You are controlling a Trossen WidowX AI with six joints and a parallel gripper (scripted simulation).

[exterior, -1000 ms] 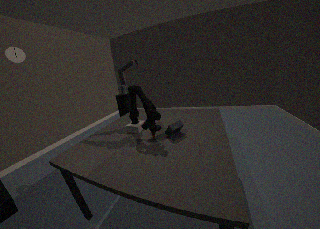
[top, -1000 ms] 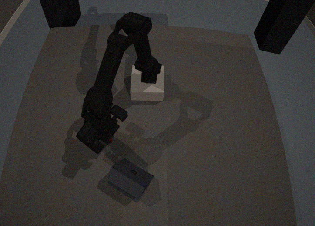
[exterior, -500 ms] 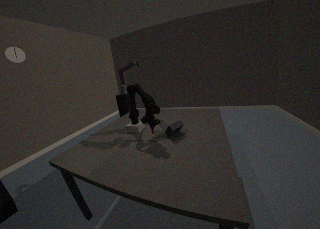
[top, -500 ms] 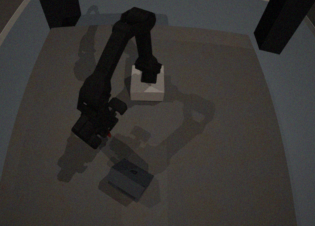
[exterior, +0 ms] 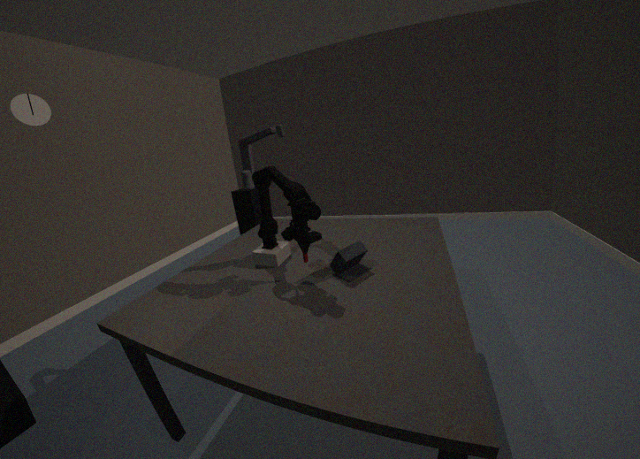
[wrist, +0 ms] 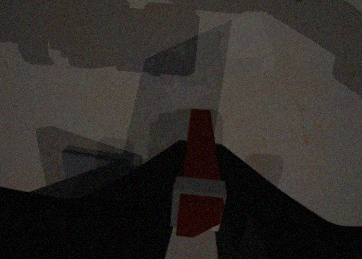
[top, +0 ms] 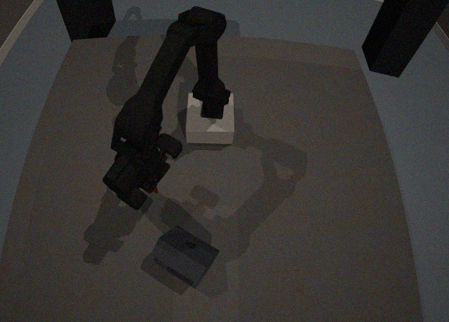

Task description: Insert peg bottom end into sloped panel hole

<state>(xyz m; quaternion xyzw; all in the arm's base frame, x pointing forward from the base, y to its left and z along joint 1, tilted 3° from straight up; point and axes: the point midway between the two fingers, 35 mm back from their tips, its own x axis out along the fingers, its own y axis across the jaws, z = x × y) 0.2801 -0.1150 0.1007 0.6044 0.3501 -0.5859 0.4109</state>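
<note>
The black claw [wrist: 199, 208] grips the red flat-sided peg [wrist: 201, 145], which hangs upright below it, just over the brown table [top: 299, 149]. The dark grey sloped panel [top: 183, 258], its hole [top: 190, 244] facing upward, lies ahead.
</note>
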